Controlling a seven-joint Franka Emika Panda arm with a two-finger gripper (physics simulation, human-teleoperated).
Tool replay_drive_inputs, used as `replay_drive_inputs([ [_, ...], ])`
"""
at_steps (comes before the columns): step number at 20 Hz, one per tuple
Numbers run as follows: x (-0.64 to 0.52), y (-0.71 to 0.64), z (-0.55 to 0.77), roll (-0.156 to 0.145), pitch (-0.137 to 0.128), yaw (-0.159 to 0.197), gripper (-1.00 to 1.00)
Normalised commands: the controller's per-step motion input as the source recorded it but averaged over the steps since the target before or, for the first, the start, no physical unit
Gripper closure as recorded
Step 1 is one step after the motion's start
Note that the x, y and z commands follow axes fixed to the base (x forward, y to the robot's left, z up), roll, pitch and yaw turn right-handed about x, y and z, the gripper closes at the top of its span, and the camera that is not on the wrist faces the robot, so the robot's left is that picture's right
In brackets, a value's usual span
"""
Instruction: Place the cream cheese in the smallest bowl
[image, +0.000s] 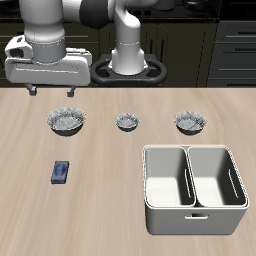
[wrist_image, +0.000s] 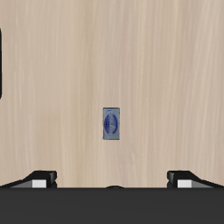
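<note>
The cream cheese (image: 61, 172) is a small flat dark blue box lying on the table near the front edge. It also shows in the wrist view (wrist_image: 111, 122), lying flat on the bare wood. The smallest bowl (image: 127, 121) stands in the middle of a row of three speckled bowls farther back. My gripper (image: 57, 91) hangs high above the table, over the end of that row that the box lies in front of. It is open and empty, and its fingertips (wrist_image: 39, 178) stand wide apart, well above the box.
Two wider bowls (image: 66, 121) (image: 189, 122) flank the smallest one. A white two-compartment bin (image: 193, 188) stands near the front edge, on the other side from the box. A dark shape (wrist_image: 2, 61) shows at the wrist view's edge.
</note>
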Motion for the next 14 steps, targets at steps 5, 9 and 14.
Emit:
replay_drive_inputs([
  [5, 0.04, -0.10, -0.26, -0.028, 0.015, -0.026, -1.00],
  [9, 0.06, -0.06, -0.39, -0.005, 0.042, 0.005, -1.00],
  [14, 0.02, -0.02, -0.30, -0.009, 0.020, -0.004, -1.00],
])
